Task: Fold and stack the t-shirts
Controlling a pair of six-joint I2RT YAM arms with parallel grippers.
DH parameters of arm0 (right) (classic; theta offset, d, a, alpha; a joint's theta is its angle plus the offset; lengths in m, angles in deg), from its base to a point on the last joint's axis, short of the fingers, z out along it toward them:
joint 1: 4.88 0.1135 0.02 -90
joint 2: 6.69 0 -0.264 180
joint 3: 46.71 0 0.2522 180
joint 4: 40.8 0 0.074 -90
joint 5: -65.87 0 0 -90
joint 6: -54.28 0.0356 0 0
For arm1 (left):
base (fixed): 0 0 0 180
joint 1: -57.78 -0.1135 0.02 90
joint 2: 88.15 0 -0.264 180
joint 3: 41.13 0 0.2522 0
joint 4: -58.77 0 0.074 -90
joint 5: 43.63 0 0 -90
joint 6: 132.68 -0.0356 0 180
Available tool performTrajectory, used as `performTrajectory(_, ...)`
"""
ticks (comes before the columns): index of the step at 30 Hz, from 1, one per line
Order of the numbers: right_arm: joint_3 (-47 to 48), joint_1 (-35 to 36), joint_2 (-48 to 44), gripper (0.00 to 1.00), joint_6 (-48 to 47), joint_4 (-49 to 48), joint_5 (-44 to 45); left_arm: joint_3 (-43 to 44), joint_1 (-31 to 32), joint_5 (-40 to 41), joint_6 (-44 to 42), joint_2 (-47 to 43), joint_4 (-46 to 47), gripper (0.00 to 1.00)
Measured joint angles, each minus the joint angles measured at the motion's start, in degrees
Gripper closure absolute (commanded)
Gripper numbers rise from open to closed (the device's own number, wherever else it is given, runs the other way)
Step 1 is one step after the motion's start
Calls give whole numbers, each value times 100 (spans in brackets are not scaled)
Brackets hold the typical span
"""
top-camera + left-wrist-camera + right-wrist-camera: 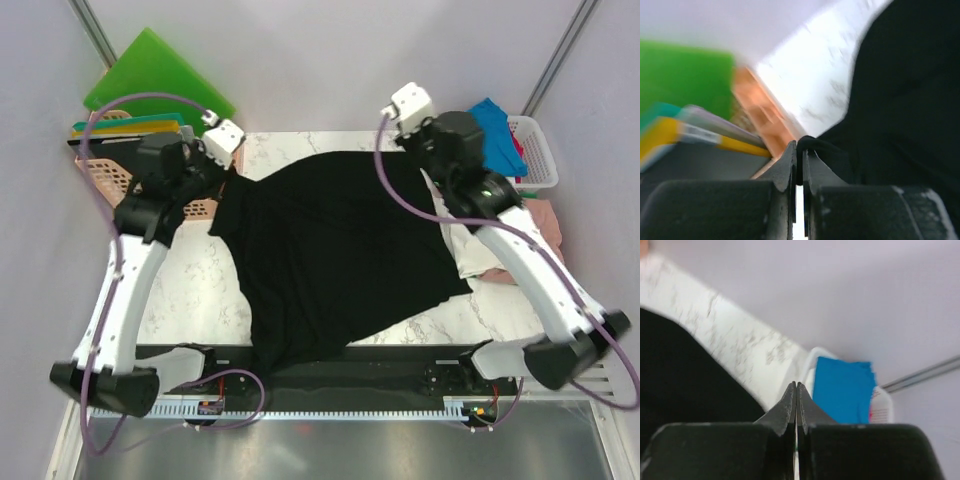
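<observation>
The large black soft-cloth t-shirt (340, 250) is held up, creased and slantwise, over the middle of the white marble-patterned table (200, 290). Its lower hem is draped over the near edge, between the two arm bases. Bare tabletop is seen to the shirt's left and at the near right corner, and a narrow strip is left along the far edge.

On the right, a folded white cloth (480, 262) and a pink cloth (548, 215) are partly hidden under the right arm, just beside the shirt's edge. Behind them a bright blue t-shirt (495, 128) is kept in a white plastic basket (537, 150). At the far left a pale orange lattice basket (108, 178) is set close to the shirt's corner, with a stiff bright green plastic board (150, 75) leaning behind it.

The shirt's far left corner is pinched between the closed jaws of the left gripper (799, 147). The right gripper (796, 387) is placed at the far right corner with its jaws pressed together (whether cloth is caught there cannot be told).
</observation>
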Motion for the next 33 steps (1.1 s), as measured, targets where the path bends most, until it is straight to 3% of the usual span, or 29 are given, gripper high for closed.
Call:
performTrajectory(9,1943,-232,-2352,100,-120,435,772,2660,-63,861,-262,-1971,-269,98)
performTrajectory(12,2127,-452,-3005,100,-44,422,800,3198,-144,1054,-389,-2485,-208,98)
performTrajectory(17,1445,-623,-3318,100,103,358,638,2894,-216,1067,-463,-2872,-286,98)
performTrajectory(25,125,-627,-2157,100,310,763,2,1895,-297,942,-463,-2389,-905,98)
performTrajectory(33,-750,-627,-2092,100,293,739,-42,1360,-297,774,-459,-2367,-1032,98)
